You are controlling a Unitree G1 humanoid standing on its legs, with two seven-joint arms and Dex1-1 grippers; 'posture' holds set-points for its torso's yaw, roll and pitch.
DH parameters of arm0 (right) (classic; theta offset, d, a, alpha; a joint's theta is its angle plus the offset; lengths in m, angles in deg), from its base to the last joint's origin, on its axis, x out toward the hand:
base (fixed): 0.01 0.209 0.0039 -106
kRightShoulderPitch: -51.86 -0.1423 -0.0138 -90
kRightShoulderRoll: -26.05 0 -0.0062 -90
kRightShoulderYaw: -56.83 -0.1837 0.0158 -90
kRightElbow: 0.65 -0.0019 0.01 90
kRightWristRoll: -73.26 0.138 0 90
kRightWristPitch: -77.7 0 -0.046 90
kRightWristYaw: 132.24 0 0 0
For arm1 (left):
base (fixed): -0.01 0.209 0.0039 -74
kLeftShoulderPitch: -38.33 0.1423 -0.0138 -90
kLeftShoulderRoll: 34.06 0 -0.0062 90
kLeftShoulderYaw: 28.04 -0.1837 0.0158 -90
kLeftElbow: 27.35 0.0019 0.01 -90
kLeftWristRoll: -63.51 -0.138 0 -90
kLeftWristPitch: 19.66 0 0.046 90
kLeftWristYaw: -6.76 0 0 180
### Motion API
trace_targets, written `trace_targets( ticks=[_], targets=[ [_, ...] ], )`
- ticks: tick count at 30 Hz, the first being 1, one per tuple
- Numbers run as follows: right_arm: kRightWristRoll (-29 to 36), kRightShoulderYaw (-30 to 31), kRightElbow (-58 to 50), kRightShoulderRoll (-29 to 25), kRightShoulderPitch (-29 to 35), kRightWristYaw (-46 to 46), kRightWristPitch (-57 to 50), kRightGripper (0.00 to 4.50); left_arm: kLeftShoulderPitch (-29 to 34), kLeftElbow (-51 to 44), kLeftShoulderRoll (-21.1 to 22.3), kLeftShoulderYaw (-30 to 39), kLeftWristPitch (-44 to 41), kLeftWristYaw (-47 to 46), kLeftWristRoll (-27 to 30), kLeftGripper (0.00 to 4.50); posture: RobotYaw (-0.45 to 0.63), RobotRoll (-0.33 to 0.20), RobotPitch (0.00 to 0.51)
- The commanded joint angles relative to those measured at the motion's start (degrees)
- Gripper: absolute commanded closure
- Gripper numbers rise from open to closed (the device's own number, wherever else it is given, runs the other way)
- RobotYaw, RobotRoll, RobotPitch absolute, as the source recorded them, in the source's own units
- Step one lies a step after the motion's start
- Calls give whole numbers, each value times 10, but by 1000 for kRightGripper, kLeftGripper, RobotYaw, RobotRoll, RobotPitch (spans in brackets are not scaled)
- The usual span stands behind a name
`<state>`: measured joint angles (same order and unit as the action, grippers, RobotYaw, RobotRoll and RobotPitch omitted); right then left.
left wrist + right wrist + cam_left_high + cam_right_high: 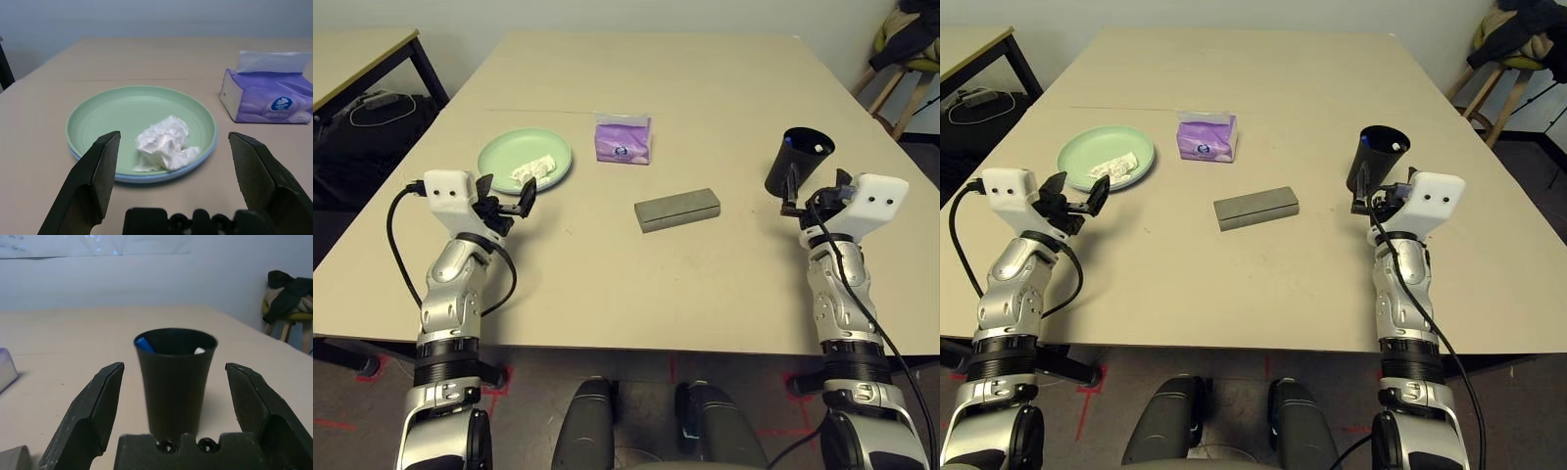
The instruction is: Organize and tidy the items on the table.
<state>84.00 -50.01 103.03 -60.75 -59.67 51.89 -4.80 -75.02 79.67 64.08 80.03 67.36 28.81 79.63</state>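
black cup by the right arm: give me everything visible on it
The black cup is a plain, matte, plastic-looking tumbler that tapers toward its base. It stands upright on the table, on the robot's right. Inside, a blue-tipped pen and a white tip lean against the rim. The right end effector sits just short of it, fingers open either side, not touching. Nothing else touches it.

We are noting a smooth matt beige table (705,88), a crumpled paper tissue (164,147), and a glossy plastic-wrapped tissue pack (266,98).

Pale wall (98,279), side table (357,59), perhaps a stool (901,83)
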Motion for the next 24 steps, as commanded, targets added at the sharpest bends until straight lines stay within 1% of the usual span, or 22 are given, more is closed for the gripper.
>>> trace_targets(
  ticks=[1, 5, 9, 12, 16, 20, 24],
  targets=[
    [8, -4, 4, -8, -4, 6, -9, 15, -8, 25, 6, 5, 16, 4, 1, 0, 196, 0, 84],
    [-7, 3, -14, 0, 8, -14, -15, 15, -8, 31, 3, 3, 26, 8, 5, 0, 199, 0, 90],
    [-8, 6, -33, 6, 33, -19, -21, 15, -18, 37, 5, 2, 26, 15, 7, 0, 195, 0, 98],
    [-8, 5, -36, 7, 37, -18, -24, 15, -27, 46, 7, 0, 27, 17, 5, 0, 193, 0, 100],
    [-8, 3, -28, -1, 32, -14, -25, 15, -42, 68, 8, 7, 33, -20, -10, 0, 183, 0, 100],
    [-25, -3, -11, -10, 27, -34, -24, 15, -43, 71, 3, 8, 33, -44, -14, 0, 186, 0, 100],
    [-28, -3, -5, -9, 28, -42, -14, 15, -43, 63, -4, 8, 37, -76, -18, 0, 190, 0, 104]
  ],
)
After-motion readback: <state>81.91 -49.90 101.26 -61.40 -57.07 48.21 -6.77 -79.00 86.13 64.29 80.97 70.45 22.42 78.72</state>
